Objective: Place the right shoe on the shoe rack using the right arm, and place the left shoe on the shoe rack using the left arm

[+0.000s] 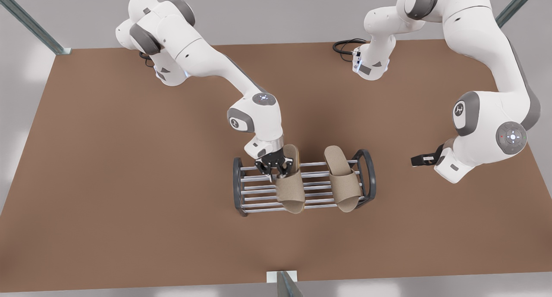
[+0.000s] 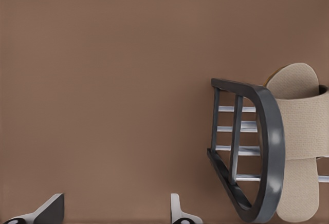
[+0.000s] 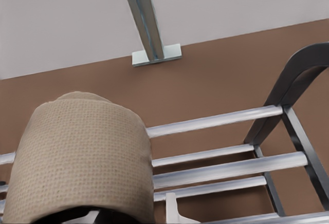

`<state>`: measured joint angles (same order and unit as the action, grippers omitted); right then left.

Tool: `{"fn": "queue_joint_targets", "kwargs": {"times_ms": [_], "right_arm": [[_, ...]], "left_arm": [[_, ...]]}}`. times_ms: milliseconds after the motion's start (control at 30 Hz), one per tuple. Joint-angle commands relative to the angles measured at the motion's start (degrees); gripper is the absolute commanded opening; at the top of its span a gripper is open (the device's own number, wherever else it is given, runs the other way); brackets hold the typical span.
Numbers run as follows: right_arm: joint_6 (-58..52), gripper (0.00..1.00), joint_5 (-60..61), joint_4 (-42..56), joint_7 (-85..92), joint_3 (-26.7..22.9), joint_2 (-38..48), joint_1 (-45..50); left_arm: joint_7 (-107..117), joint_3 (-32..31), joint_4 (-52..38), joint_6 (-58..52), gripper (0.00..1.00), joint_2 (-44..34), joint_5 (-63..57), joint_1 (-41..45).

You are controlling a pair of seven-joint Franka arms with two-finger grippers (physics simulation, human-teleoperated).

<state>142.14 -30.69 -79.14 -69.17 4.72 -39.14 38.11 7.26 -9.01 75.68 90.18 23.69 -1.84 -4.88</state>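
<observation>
1. Right gripper [image 1: 274,167] sits over the shoe rack [image 1: 304,182], fingers open around the strap edge of one tan slipper [image 1: 290,189]; we see that strap [image 3: 77,157] right in front of its wrist camera.
2. That slipper lies across the silver bars directly below the gripper, toe past the rack's front bar; we can't tell if it is fully resting.
3. Second slipper [image 1: 343,178] lies on the rack beside it, by the far arched end [image 1: 366,172].
4. Left gripper [image 1: 424,160] hangs well clear of the rack, out past that arched end [image 2: 267,152], over bare table [image 1: 129,180].
5. Its fingertips [image 2: 177,211] stand wide apart, holding nothing.
</observation>
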Motion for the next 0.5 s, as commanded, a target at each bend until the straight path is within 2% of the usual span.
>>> {"fn": "queue_joint_targets", "kwargs": {"times_ms": [0,367,467], "right_arm": [[0.2,1.00,-1.2,0.0,-4.0,0.0,0.1,0.0],[-1.9,1.00,-1.0,-0.1,-5.3,0.7,2.0,1.2],[-5.6,1.00,-0.9,-0.2,-6.9,3.5,4.2,1.5]], "left_arm": [[-1.0,0.0,0.0,0.0,1.00,-0.1,-0.1,0.0],[-0.9,0.0,0.1,-0.1,1.00,-0.1,0.1,0.0],[-1.0,0.0,0.1,-0.1,1.00,-0.1,0.1,0.0]]}}
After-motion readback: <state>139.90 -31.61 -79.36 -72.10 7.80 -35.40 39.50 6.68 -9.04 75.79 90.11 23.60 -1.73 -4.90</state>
